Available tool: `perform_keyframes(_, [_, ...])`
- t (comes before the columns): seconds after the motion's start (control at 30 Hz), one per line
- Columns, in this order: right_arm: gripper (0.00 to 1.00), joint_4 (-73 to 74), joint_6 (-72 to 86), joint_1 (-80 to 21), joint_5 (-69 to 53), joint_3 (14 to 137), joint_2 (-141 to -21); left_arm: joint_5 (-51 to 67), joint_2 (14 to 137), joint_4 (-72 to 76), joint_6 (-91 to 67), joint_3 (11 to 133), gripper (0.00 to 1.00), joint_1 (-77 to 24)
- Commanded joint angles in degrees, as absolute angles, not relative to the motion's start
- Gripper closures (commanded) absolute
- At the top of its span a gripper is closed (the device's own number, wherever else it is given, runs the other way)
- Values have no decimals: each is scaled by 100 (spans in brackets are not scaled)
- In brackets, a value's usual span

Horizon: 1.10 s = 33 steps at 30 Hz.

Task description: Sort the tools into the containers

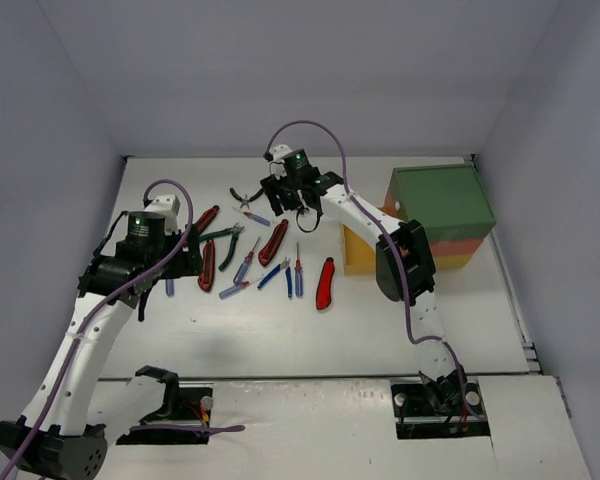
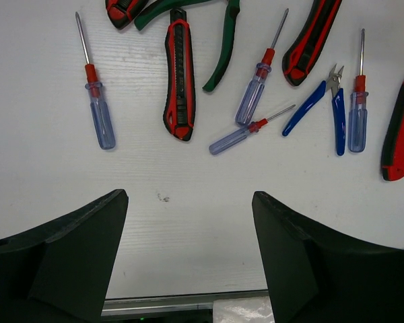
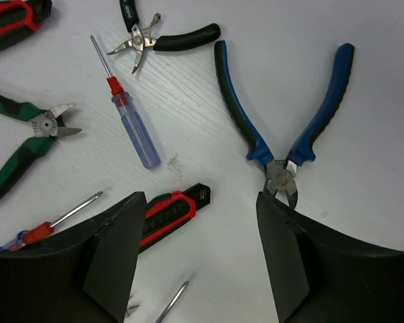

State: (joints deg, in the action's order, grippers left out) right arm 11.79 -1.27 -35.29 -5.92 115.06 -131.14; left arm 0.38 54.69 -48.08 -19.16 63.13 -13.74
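Right tool [image 3: 198,198] released, nothing grasped | blue pliers [image 3: 281,176] flat on worktop [image 3: 363,202], head beside one finger | left tool [image 2: 188,198] released above worktop, red knife [image 2: 178,74] and screwdriver [image 2: 101,114] beyond | drawer unit [image 1: 442,205] far right

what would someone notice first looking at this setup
The scatter of small hand tools across the middle of the white table jumps out first, with red, blue and green handles lying loose. At the table's right stands the stacked drawer unit with its green top. In the right wrist view, blue-handled pliers lie spread open.
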Motion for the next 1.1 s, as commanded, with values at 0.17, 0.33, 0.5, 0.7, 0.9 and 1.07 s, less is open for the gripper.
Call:
perform_keyframes(0.17, [41,984,-1103,-3452,-887,12501,-13960,0,5235,-5002,-2021,6353,28,-1327])
perform_keyframes(0.33, [42,957,-1294,-3377,-858,12806,-14232,171,5081,-5039,-2100,6257,29,-1327])
perform_keyframes(0.5, [43,867,-1462,-3346,-824,12882,-14251,190,5001,-5090,-2146,6230,28,-1327])
perform_keyframes(0.7, [41,814,-1500,-3267,-823,13263,-14493,158,5054,-5089,-2133,6258,29,-1327])
perform_keyframes(0.9, [41,809,-1495,-3218,-1025,13464,-14797,97,5226,-5080,-2074,6301,29,-1327])
perform_keyframes(1.07, [43,825,-1360,-3164,-1241,13462,-14980,94,5320,-5088,-2003,6391,28,-1327])
